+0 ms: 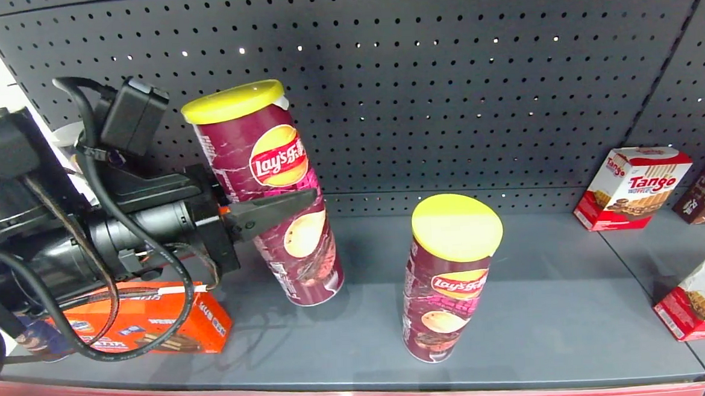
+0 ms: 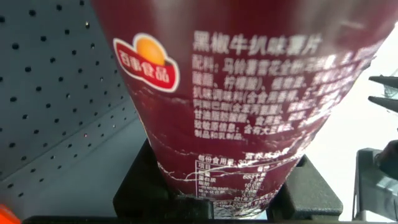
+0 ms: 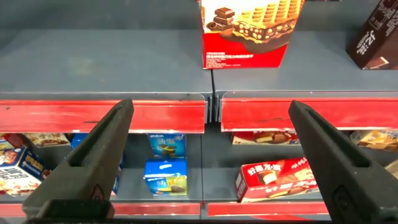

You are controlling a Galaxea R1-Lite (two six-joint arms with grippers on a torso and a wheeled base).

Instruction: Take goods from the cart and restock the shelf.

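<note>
Your chip can (image 1: pixel 267 190), maroon with a yellow lid, is in the left gripper (image 1: pixel 295 201). It hangs tilted over the left part of the shelf (image 1: pixel 545 308), with the lid leaning away from the second chip can (image 1: pixel 447 277). Its base is at the shelf surface or just above it; you cannot tell from here whether it touches. The fingers (image 1: pixel 269 212) pinch the can around its middle, 1 across the front and the other hidden behind it. In the left wrist view the can's printed side (image 2: pixel 242 112) sits close against the gripper's palm.

This looks like the placing step, with 1 can standing on the shelf and this 1 not yet set down. The next move calls for you to bring the can upright, settle its base flat, and only then spread the fingers. Let go at this tilt and it would likely topple.

The left arm reaches in from the left, wrist roughly level. It passes above the orange box (image 1: pixel 154 320) lying at the shelf's front left. The second chip can stands near and apart, so you have room. Behind is the pegboard panel (image 1: pixel 443 84), and the wafer boxes (image 1: pixel 629 186) sit well off to the right.

The right gripper (image 3: pixel 211 106) faces the lower shelves with its fingers (image 3: pixel 93 155) spread and holding nothing.
</note>
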